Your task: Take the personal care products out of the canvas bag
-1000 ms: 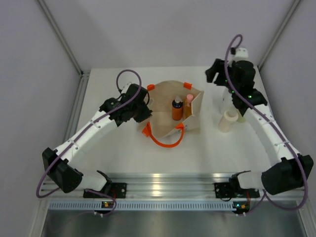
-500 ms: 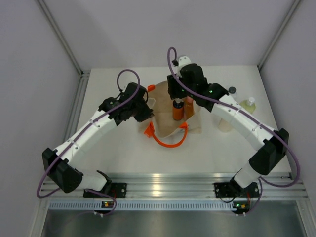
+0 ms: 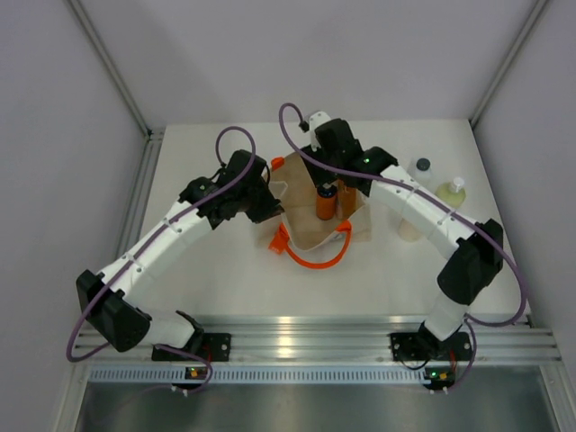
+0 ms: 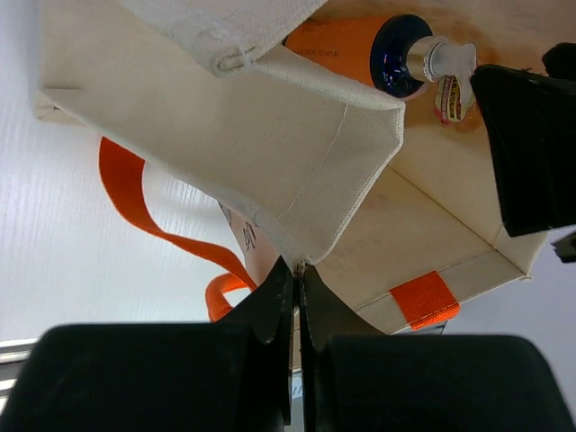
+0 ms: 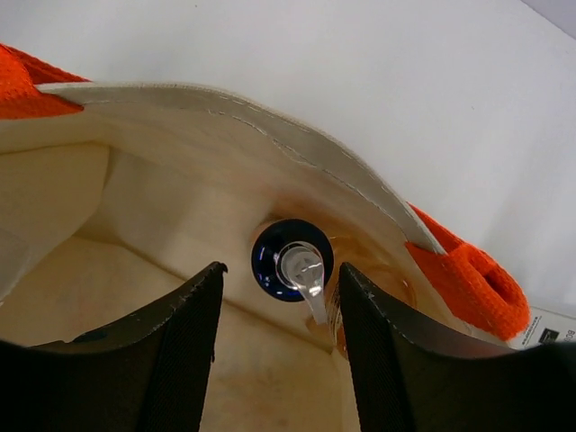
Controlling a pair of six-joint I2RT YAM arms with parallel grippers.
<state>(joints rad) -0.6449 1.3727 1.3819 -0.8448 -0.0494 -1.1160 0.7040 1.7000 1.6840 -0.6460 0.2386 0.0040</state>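
Observation:
The canvas bag (image 3: 304,232) stands mid-table with its mouth open. My left gripper (image 3: 270,209) is shut on the bag's rim corner, which the left wrist view (image 4: 297,270) shows pinched between the jaws. My right gripper (image 3: 326,184) is open and hangs in the bag's mouth. Its jaws stand on either side of the orange bottle with a dark cap (image 5: 292,259), above it and not touching. That bottle also shows from above (image 3: 324,203) and in the left wrist view (image 4: 342,52). The slim amber bottle (image 4: 447,99) stands beside it, mostly hidden.
Three bottles stand right of the bag: white with a dark cap (image 3: 422,168), pale yellow-green (image 3: 453,191) and a cream cylinder (image 3: 409,225). An orange loop handle (image 3: 315,260) lies in front of the bag. Enclosure walls stand on both sides.
My right arm has swung left from the bottles on the right side to the bag, and its open gripper has come down over the orange bottle. My left gripper has kept its hold.

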